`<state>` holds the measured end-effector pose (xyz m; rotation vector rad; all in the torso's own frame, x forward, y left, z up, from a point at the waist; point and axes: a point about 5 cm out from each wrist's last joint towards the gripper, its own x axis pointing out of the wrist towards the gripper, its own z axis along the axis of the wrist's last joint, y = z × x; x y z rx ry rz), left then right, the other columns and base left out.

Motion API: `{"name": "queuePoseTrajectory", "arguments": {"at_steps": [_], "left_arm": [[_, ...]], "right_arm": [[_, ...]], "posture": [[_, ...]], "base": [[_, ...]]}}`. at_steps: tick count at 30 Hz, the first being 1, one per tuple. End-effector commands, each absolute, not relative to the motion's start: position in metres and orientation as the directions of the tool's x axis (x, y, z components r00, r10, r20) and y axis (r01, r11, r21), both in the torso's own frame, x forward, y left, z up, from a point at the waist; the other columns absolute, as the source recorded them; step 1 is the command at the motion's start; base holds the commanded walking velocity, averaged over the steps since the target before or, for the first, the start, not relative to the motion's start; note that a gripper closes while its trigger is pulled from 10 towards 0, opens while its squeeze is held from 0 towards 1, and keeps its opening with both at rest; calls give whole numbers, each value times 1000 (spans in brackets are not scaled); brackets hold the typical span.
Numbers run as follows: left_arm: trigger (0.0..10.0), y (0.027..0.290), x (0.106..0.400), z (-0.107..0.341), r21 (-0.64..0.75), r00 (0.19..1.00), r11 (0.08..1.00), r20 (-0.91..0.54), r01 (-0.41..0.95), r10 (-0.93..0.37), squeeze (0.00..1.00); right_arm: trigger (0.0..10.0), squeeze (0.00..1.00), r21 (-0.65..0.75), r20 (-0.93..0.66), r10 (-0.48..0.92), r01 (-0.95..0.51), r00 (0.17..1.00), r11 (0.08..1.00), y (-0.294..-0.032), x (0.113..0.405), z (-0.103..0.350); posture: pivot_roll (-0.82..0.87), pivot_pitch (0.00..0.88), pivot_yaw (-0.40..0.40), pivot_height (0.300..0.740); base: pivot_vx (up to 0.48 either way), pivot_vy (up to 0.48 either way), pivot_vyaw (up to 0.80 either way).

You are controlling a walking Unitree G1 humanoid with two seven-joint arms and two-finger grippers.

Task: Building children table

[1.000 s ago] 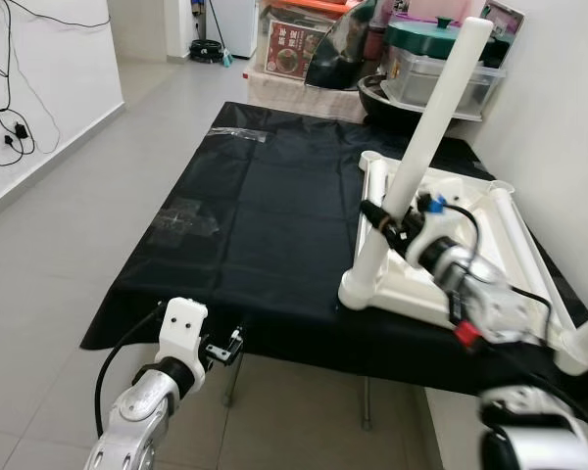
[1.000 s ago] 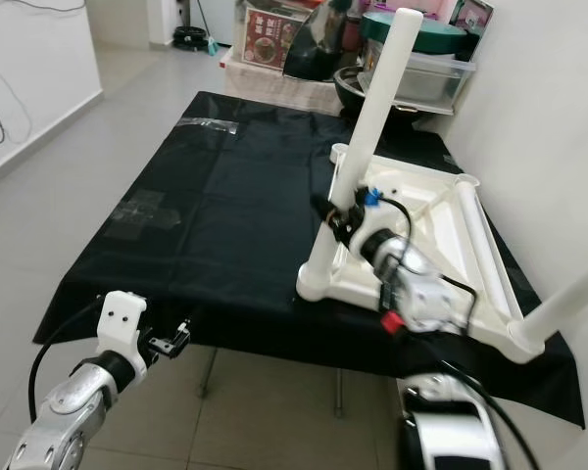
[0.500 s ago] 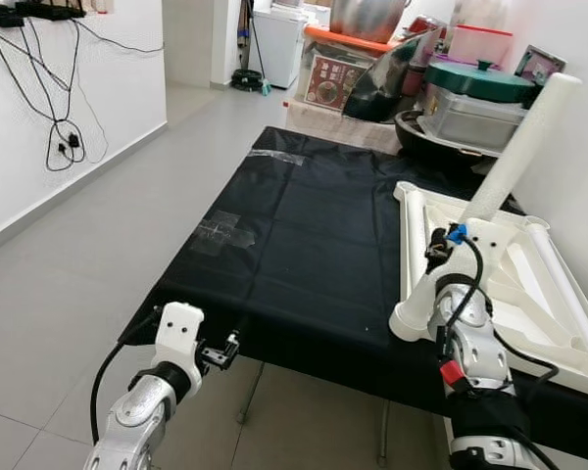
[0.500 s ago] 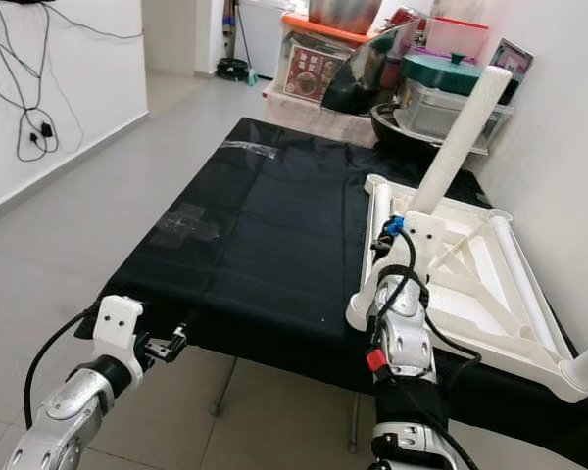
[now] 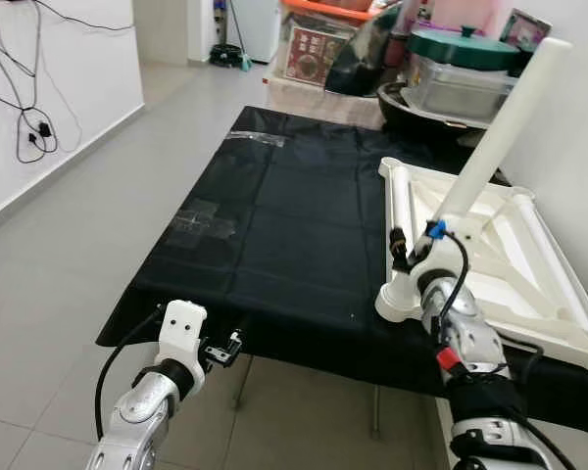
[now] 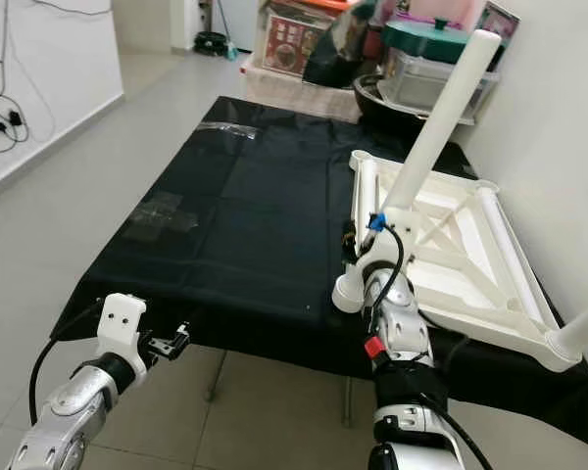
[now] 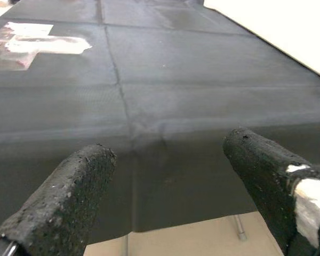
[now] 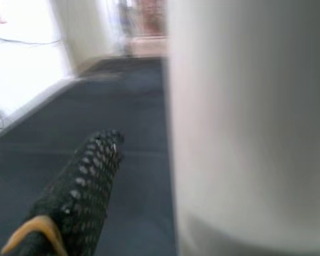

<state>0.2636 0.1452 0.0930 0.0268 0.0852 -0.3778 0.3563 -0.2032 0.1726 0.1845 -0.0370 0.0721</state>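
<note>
1. An upside-down white plastic children's table top (image 5: 500, 259) is seen lying at the right of the desk covered in black cloth (image 5: 294, 211), with a white cylindrical plastic leg (image 5: 490, 137) standing tilted out of its near-left corner socket.
2. Compared with a second ago, the whole view is shifted, so the camera was moved. The right claw (image 5: 404, 251) is now placed lower on the leg, near the socket; a firmer seating push is judged to be set up.
3. Right claw state: one black finger (image 8: 80, 181) is seen just beside the leg, but whether it is clenched cannot be told.
4. The left claw (image 7: 165, 197) is held released, fingers spread, just off the desk's near edge, grasping nothing.
5. The white top overhangs the desk's near-right edge; open cloth lies to the left, a wall close on the right, clutter at the far end.
</note>
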Motion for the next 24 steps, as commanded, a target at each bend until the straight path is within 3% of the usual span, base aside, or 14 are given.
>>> {"name": "queuePoseTrajectory", "arguments": {"at_steps": [1, 7, 11, 12, 13, 15, 19, 23, 24], "left_arm": [[10000, 144, 263, 92, 25, 918, 922, -99, 387, -383, 0], [10000, 143, 263, 92, 27, 916, 919, -98, 392, -388, 0], [10000, 141, 264, 92, 28, 917, 919, -94, 393, -389, 0], [10000, 143, 264, 93, 31, 919, 922, -91, 387, -383, 0], [10000, 143, 264, 93, 31, 919, 922, -91, 387, -383, 0], [10000, 146, 265, 94, 37, 925, 927, -88, 373, -369, 0], [10000, 148, 261, 93, 36, 928, 930, -91, 366, -362, 0], [10000, 149, 258, 93, 36, 927, 930, -96, 366, -362, 0], [10000, 150, 258, 93, 35, 927, 930, -97, 366, -362, 0]], "right_arm": [[10000, 0, 134, 148, 207, -227, 967, 965, -202, 355, 192], [10000, 0, 35, 194, 473, -487, 860, 872, -192, 356, 224], [10000, 0, 2, 178, 519, -527, 836, 850, -191, 358, 224], [9255, 0, -18, 167, 523, -528, 836, 849, -190, 360, 223], [9255, 0, -18, 167, 523, -528, 836, 849, -190, 360, 223], [0, 0, -110, 90, 445, -435, 891, 894, -195, 370, 212], [0, 0, -142, 2, 297, -294, 955, 945, -203, 377, 195], [0, 0, -130, 0, 311, -308, 951, 943, -199, 373, 192], [0, 0, -113, -13, 185, -185, 983, 976, -207, 375, 190]], "posture": [[32, 0, -138, 740], [35, 0, -139, 740], [51, 0, -149, 740], [59, 0, -154, 740], [59, 0, -154, 740], [64, 0, -156, 740], [73, 0, -157, 740], [73, 0, -150, 740], [70, 0, -146, 740]], "base": [[0, 0, 0], [0, 0, 0], [0, 0, 0], [0, 0, 0], [0, 0, 0], [0, 0, 0], [0, 0, 0], [0, 0, 0], [0, 0, 0]]}}
